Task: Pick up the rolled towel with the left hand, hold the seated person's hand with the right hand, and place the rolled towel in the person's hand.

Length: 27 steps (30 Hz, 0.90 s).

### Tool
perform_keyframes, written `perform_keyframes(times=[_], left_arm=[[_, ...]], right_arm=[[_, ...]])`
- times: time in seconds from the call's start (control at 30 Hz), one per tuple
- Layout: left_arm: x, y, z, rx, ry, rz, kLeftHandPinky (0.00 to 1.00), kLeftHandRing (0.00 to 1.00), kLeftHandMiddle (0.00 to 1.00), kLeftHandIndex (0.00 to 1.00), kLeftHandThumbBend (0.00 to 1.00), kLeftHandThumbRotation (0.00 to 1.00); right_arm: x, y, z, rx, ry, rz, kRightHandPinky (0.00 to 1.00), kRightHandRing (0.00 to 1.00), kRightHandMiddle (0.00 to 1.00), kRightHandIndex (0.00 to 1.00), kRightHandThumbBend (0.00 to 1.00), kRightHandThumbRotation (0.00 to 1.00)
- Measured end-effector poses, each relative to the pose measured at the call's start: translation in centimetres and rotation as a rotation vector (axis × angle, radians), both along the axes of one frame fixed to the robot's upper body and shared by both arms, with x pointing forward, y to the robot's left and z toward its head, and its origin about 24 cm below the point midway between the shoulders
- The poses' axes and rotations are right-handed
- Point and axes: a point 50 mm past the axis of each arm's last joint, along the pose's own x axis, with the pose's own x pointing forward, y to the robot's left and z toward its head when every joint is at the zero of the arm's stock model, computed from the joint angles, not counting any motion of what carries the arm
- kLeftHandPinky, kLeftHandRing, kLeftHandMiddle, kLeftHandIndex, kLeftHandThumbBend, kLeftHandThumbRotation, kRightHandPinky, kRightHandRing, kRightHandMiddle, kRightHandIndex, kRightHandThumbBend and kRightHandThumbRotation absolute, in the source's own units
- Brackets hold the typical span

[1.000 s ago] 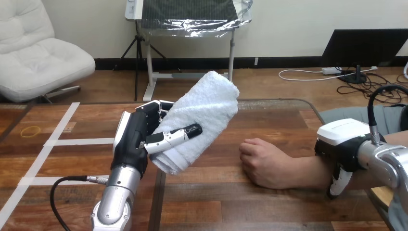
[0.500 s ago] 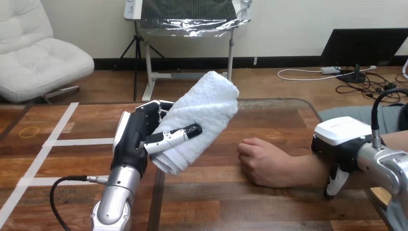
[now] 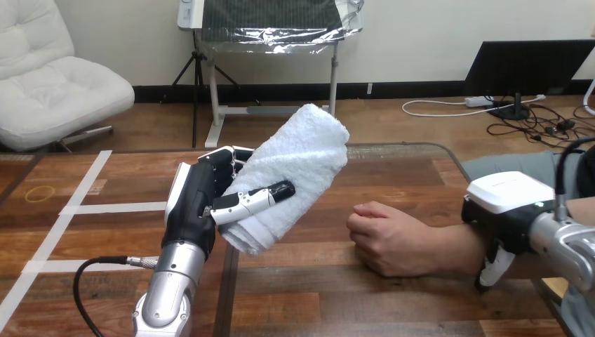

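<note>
The towel [image 3: 295, 168] is held clear of the table [image 3: 337, 302] in the left hand [image 3: 200, 200]. The thumb [image 3: 256, 196] is laid across its front and the fingers [image 3: 223, 160] are curled round behind, so the roll is clamped from both sides and prevented from unrolling. It is carried tilted, with the lower end by the palm and the upper end raised toward the far right, so that the free end is pointed away beyond the person's hand [image 3: 386, 235]. That hand is rested on the table to the right of the towel, apart from it, and is curled into a loose fist with the knuckles toward the towel. No open palm is offered as it lies, so it is judged that the fist must be opened or turned before the towel can be set in it. The right hand [image 3: 509, 203] is laid over the person's forearm [image 3: 459, 249] behind the wrist, seemingly to steady the arm for the handover; whether it is closed round the forearm cannot be told. The pick-up is judged done, the placing not yet.
</note>
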Motion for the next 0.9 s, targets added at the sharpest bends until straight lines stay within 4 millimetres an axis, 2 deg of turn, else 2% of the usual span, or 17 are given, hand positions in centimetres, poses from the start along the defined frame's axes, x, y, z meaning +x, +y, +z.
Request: perform_keyframes(times=[0.33, 0.63, 0.9], left_arm=[[0.0, 0.1, 0.0, 0.003, 0.002, 0.001, 0.37, 0.39, 0.42, 0.5, 0.66, 0.02], [0.0, 0.2, -0.2, 0.007, 0.011, 0.002, 0.37, 0.39, 0.42, 0.5, 0.65, 0.02], [-0.1, 0.3, -0.5, 0.011, 0.024, 0.003, 0.37, 0.39, 0.42, 0.5, 0.66, 0.02]], right_arm=[[-0.3, -0.5, 0.4, 0.02, -0.023, -0.031, 0.08, 0.15, 0.24, 0.34, 0.68, 0.0], [-0.5, -0.4, 1.4, 0.049, -0.064, -0.034, 0.07, 0.14, 0.22, 0.28, 0.7, 0.0], [-0.4, -0.2, 2.3, 0.06, -0.105, -0.028, 0.08, 0.15, 0.23, 0.27, 0.7, 0.0]])
